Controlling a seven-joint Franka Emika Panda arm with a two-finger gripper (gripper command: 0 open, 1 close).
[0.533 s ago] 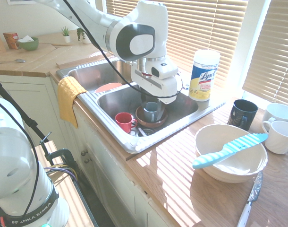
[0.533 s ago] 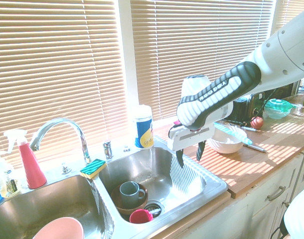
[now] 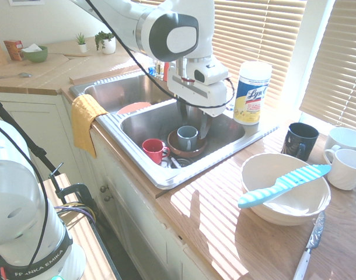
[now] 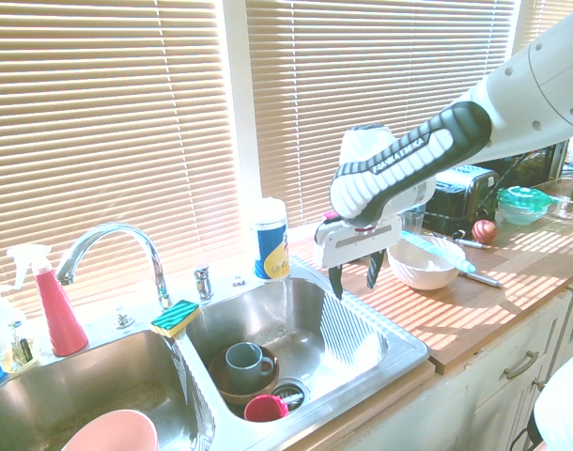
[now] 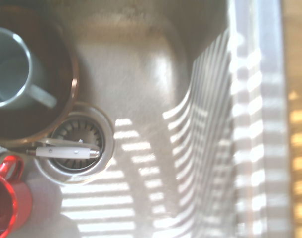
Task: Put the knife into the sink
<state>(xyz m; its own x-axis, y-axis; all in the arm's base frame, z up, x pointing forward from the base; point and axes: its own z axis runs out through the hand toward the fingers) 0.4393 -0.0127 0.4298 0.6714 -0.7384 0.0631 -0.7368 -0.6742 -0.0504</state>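
The turquoise knife (image 3: pixel 283 185) lies slanted across the rim of a white bowl (image 3: pixel 265 213) on the wooden counter, right of the sink (image 3: pixel 166 175). From the other side, the knife (image 4: pixel 439 252) shows as a thin strip over the same bowl (image 4: pixel 420 272). My gripper (image 3: pixel 194 121) hangs open and empty above the sink's right basin, well apart from the knife. Seen from the second exterior camera, the gripper (image 4: pixel 353 277) hovers over the basin's far right corner, above the sink (image 4: pixel 399 348). The wrist view looks down at the sink floor (image 5: pixel 146 94) and its drain.
In the basin sit a grey-blue mug (image 3: pixel 187 138) inside a brown bowl, a red cup (image 3: pixel 153 150) and a small utensil on the drain (image 5: pixel 67 151). A Lysol canister (image 3: pixel 251 92), a dark mug (image 3: pixel 299 140), white mugs (image 3: pixel 347 169) and a white-handled knife (image 3: pixel 309 245) stand nearby. A faucet (image 4: pixel 108 249) rises behind.
The arm has lifted, carrying the gripper up and slightly back, still above the basin. The knife has not moved.
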